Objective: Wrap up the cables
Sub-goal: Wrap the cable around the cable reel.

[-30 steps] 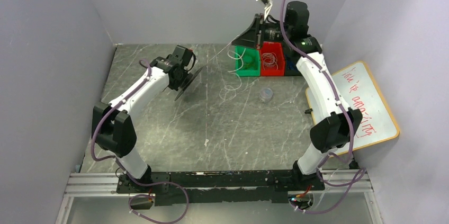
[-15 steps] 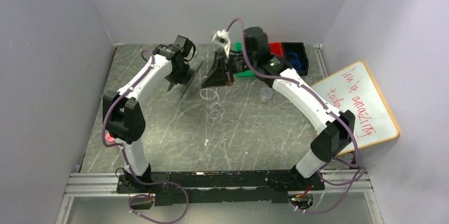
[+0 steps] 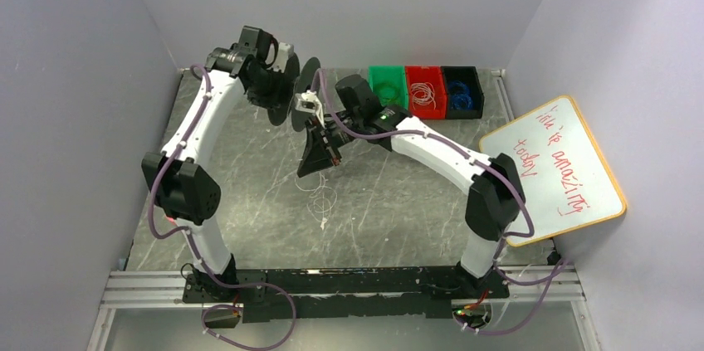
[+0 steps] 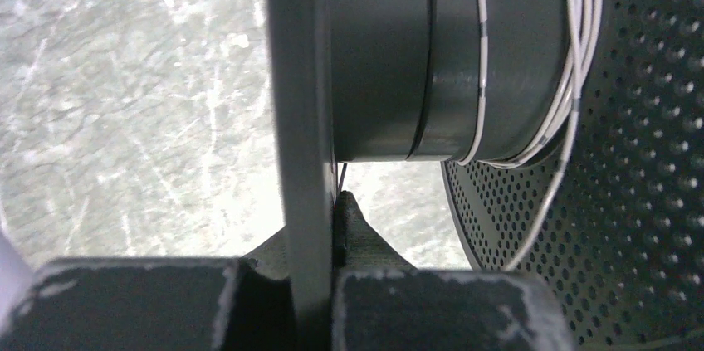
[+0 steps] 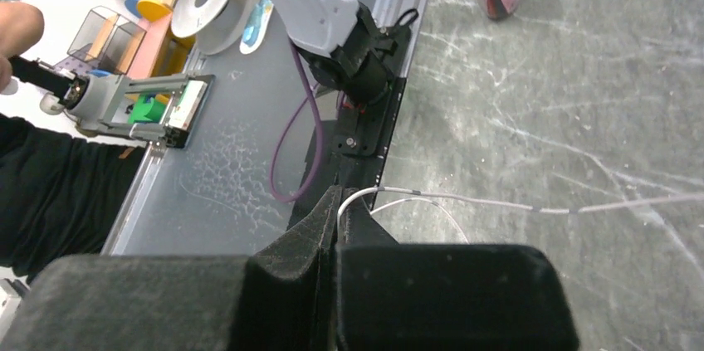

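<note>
Grey marbled worktop [image 3: 249, 193] carries loose loops of white cable [image 3: 320, 196] just beneath the right gripper [image 5: 334, 206], whose jaws are clenched on a strand of it. Farther back, the left gripper [image 4: 315, 243] has its jaws grasping one flange of a black spool [image 4: 390, 60], with several cable turns wound on the hub. Three bins [image 3: 424, 112] line the far edge

Top cam overhead, far; wrist cams close (share tabletop [image 3: 249, 202]).
</note>
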Tool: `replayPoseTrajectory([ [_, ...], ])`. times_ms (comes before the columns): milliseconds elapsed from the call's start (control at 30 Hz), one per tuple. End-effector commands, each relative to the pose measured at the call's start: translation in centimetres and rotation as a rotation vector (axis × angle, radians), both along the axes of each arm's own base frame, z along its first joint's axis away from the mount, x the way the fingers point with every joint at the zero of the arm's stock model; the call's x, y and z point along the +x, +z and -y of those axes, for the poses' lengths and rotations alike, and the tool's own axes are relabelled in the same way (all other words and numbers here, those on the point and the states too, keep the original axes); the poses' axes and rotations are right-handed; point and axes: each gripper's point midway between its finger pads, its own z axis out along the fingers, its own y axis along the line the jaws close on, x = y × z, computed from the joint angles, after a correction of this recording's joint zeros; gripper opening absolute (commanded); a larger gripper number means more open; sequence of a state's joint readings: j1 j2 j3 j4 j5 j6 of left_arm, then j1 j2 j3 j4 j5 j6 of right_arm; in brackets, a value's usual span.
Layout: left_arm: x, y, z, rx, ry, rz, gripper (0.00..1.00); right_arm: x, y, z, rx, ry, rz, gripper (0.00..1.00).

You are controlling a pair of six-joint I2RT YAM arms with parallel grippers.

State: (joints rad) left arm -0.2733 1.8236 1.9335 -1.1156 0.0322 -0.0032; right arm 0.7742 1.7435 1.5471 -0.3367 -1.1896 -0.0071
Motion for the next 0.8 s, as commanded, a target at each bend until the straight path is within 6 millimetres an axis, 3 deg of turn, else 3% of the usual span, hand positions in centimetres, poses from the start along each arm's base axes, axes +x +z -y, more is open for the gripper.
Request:
replayPoseTrajectory([
  [0, -1.3, 8.3, 2.0, -0.232, -0.044, 0.158, 0.02, -0.4, -1.1, -0.5, 0.016, 0.054, 0.015, 0.00],
  [167, -2.2, 12.7, 0.5, -0.400, -0.036, 0.227, 0.02, -0.4, -3.4, -0.4, -0.023, 0.065, -0.001, 0.00],
  [433, -4.7, 16.7, -1.0, -0.536, -0.094, 0.318, 0.02, 0.9, -3.3, 1.1, 0.003, 0.024, -0.005, 0.00],
  [600, -6.5, 18.1, -1.4, -0.595, -0.144, 0.364, 0.02, 4.4, -3.3, 3.3, 0.029, -0.086, -0.046, 0.00],
  [767, -8.9, 17.6, -0.2, -0.636, -0.261, 0.336, 0.02, 8.6, -2.4, 6.2, 0.076, -0.201, -0.114, 0.00],
])
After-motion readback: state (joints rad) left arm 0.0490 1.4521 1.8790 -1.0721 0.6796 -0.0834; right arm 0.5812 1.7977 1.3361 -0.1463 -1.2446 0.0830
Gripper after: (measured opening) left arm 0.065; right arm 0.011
